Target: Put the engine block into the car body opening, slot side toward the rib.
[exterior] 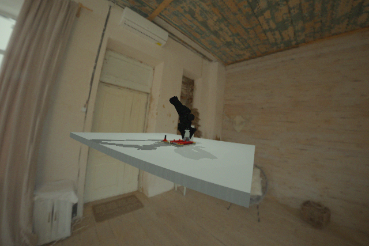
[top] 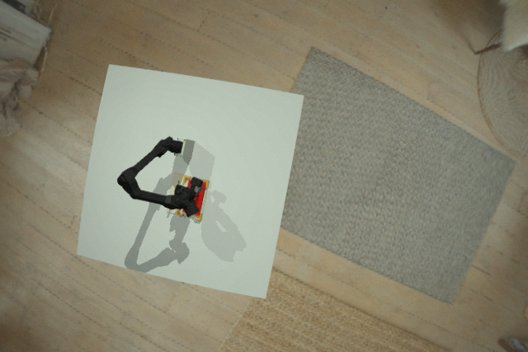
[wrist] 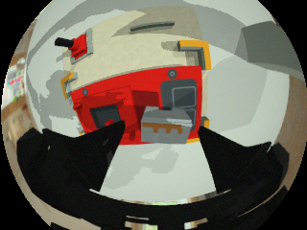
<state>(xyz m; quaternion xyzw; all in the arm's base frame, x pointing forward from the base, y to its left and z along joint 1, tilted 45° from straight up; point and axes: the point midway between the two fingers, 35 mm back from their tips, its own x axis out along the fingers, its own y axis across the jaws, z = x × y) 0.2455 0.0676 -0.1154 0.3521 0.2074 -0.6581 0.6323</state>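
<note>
The red car body [top: 201, 199] [exterior: 180, 142] [wrist: 144, 79] lies among orange corner brackets. The grey engine block [wrist: 165, 134], with an orange comb-shaped mark, is at the body's near side in the wrist view, beside the dark panel. The frames do not show whether it is seated in the opening or how deep; its slot side and the rib cannot be made out. My gripper [top: 195, 195] [exterior: 187, 137] [wrist: 162, 126] is open and empty, low over the car body. Its fingers appear on either side of the block, with visible gaps between them and it.
A beige board [wrist: 125, 38] adjoins the car body. On it stands a red piece [wrist: 81, 46] [exterior: 165, 139] with a black lever, and there is a dark slot [wrist: 153, 27]. A grey box-shaped block [top: 187, 151] [wrist: 273, 45] stands by the arm's base.
</note>
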